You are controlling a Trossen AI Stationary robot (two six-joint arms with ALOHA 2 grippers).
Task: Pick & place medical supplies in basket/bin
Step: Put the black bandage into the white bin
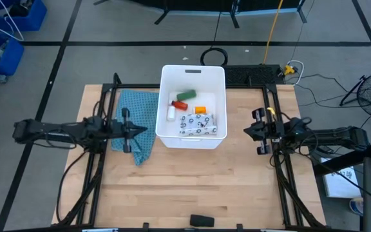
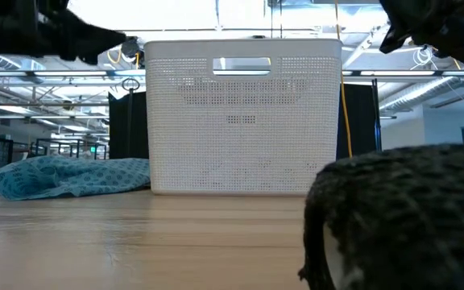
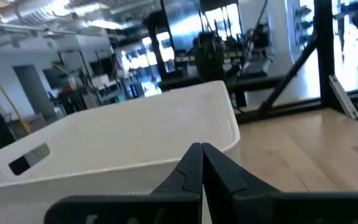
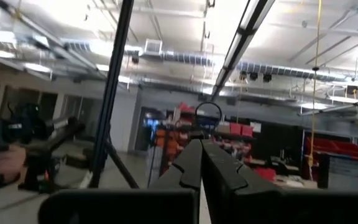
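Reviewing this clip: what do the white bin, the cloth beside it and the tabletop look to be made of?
The white bin looks like moulded plastic with a matte finish: its wall is a grid of tiny perforations with a cut handle slot. The teal cloth appears to be soft woven fabric, lying crumpled in folds. The tabletop seems light wood, butcher-block style, with visible planks and grain; the coating is unclear.

white tub (image 1: 192, 136): upright, mid-table | pouch (image 1: 198, 124), green block (image 1: 186, 95), bottles inside
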